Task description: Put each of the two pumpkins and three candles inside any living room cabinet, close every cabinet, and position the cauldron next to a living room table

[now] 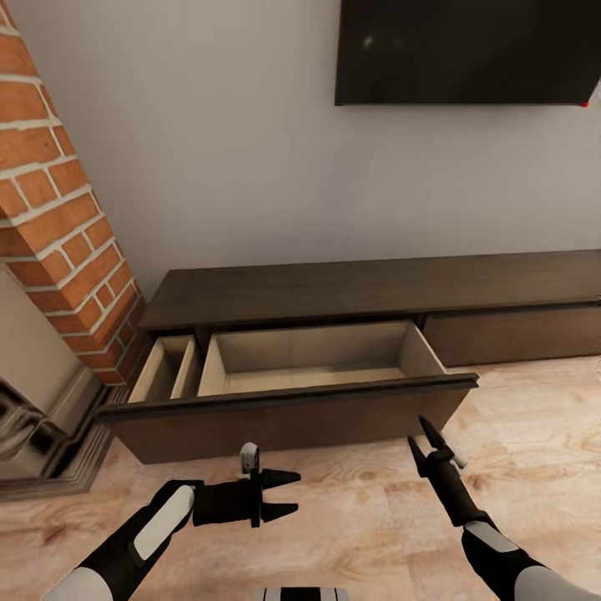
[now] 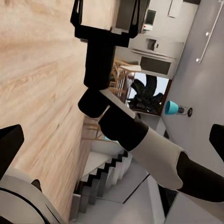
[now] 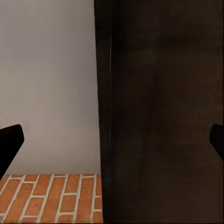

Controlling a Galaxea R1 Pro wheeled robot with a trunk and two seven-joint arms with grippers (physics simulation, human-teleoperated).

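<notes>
The long dark-brown cabinet point(image 1: 376, 288) stands against the wall ahead. Its wide drawer is pulled out, and the pale beige interior point(image 1: 317, 361) holds nothing. The dark drawer front point(image 1: 284, 417) faces me. My left gripper point(image 1: 295, 492) hovers open and empty over the floor, just in front of that drawer front. My right gripper point(image 1: 416, 430) is open and empty near the drawer's right front corner. The right wrist view has the dark cabinet wood point(image 3: 163, 112) close between its fingers point(image 3: 9, 144). Pumpkins, candles, cauldron and table are out of view.
A brick chimney point(image 1: 58, 225) with a stone fireplace surround point(image 1: 33, 417) stands close at the left, touching the cabinet's end. A black TV point(image 1: 467, 50) hangs on the wall above. Light wooden floor point(image 1: 351, 526) lies under both arms.
</notes>
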